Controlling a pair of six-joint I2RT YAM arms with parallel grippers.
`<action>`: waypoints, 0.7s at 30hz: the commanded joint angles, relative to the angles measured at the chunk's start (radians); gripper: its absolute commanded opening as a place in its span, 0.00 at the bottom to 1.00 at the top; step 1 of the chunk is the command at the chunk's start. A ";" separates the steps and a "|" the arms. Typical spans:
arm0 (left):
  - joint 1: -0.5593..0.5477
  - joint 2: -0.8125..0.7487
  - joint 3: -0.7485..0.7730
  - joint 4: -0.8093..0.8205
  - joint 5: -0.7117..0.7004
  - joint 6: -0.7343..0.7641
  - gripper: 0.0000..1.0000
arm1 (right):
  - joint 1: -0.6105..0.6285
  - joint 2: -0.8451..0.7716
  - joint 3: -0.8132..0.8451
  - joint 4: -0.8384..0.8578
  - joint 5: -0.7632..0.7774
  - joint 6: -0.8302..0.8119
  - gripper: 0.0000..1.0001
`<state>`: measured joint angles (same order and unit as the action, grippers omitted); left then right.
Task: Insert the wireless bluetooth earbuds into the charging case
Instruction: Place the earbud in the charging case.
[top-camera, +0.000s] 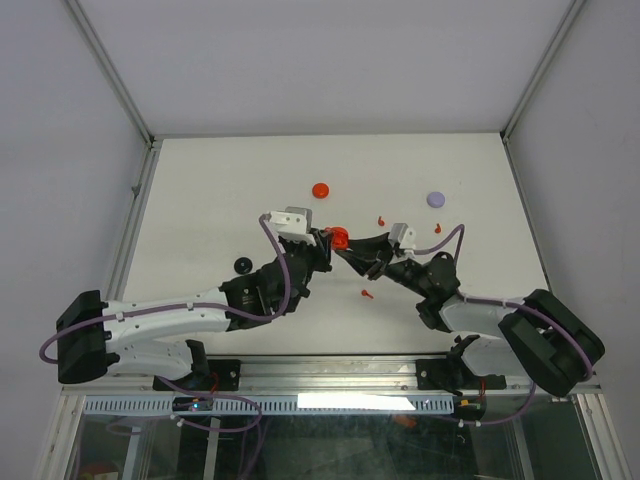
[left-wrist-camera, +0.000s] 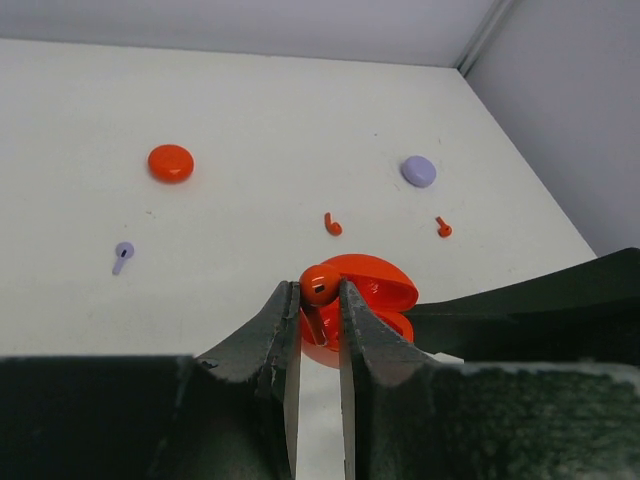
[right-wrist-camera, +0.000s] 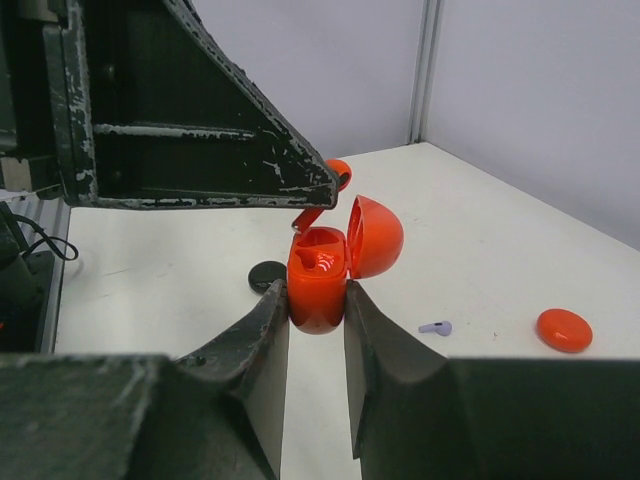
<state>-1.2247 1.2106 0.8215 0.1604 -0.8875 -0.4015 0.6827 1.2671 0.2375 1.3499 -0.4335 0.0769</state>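
My left gripper (left-wrist-camera: 320, 292) is shut on a red earbud (left-wrist-camera: 321, 283), gripped by its round head with the stem pointing down. The stem hangs over the open red charging case (right-wrist-camera: 318, 285), just above its hollow. My right gripper (right-wrist-camera: 317, 303) is shut on the case's lower half and holds it upright above the table, lid (right-wrist-camera: 375, 237) swung open toward the back. In the top view both grippers meet at the case (top-camera: 340, 238) mid-table. Loose on the table lie two more red earbuds (left-wrist-camera: 332, 224) (left-wrist-camera: 443, 228) and a lavender earbud (left-wrist-camera: 122, 254).
A closed red round case (top-camera: 320, 190) lies behind the grippers and a lavender one (top-camera: 436, 199) at the back right. A black disc (top-camera: 242, 264) sits by the left arm. Another red earbud (top-camera: 367, 294) lies near the right arm. Walls enclose the white table (top-camera: 220, 180).
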 joint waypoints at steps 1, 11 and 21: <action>-0.010 -0.056 -0.072 0.242 0.068 0.136 0.16 | 0.004 -0.049 0.029 0.052 0.006 0.034 0.00; -0.009 -0.075 -0.164 0.464 0.158 0.229 0.17 | 0.003 -0.064 0.034 0.034 0.004 0.059 0.00; -0.010 -0.075 -0.203 0.550 0.184 0.273 0.17 | 0.004 -0.086 0.032 0.035 0.010 0.075 0.00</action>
<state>-1.2251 1.1610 0.6292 0.6163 -0.7288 -0.1650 0.6827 1.2140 0.2375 1.3334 -0.4332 0.1352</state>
